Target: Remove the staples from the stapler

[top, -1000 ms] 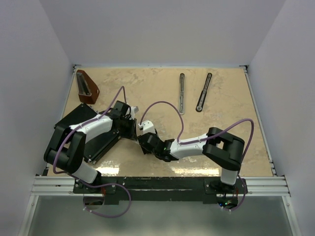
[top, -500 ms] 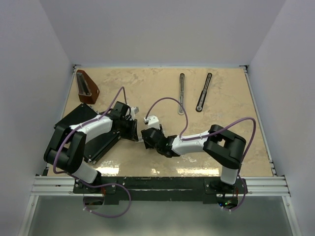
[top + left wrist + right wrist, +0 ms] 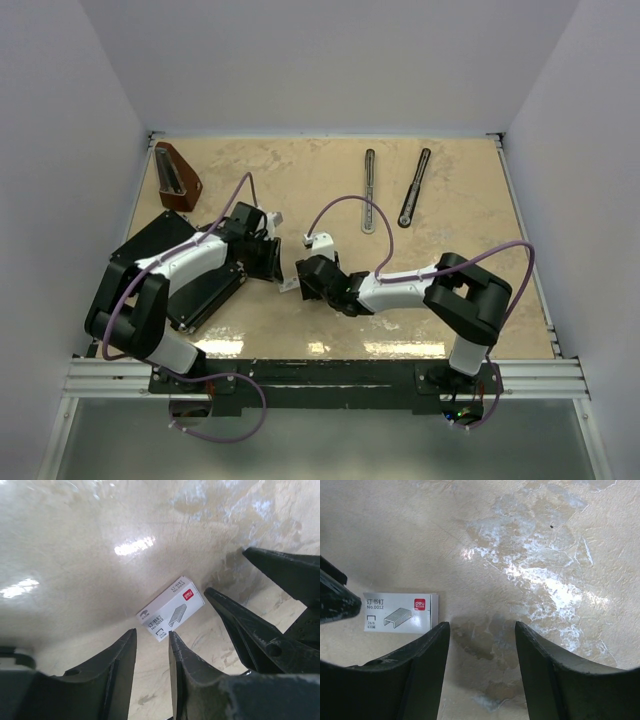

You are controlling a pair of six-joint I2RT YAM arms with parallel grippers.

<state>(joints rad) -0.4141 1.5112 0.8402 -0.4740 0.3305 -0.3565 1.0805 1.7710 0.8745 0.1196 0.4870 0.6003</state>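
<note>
The stapler lies in two parts at the far side: a grey metal channel (image 3: 369, 190) and a black arm (image 3: 414, 187). No staples show. A small white staple box (image 3: 171, 608) (image 3: 397, 612) (image 3: 289, 287) lies flat on the table between my two grippers. My left gripper (image 3: 152, 632) (image 3: 278, 265) hovers just short of the box, its jaws a narrow gap apart with nothing between them. My right gripper (image 3: 482, 630) (image 3: 303, 280) stands open over bare table, the box just past its left finger. Neither gripper touches the box.
A brown wedge-shaped object (image 3: 178, 176) stands at the far left. A flat black box (image 3: 185, 270) lies under my left arm near the left edge. Purple cables loop above both arms. White walls close in the table on three sides.
My left gripper's jaws have parted a little. The right gripper has drawn back to the right and slightly farther from me, and its elbow has swung right.
</note>
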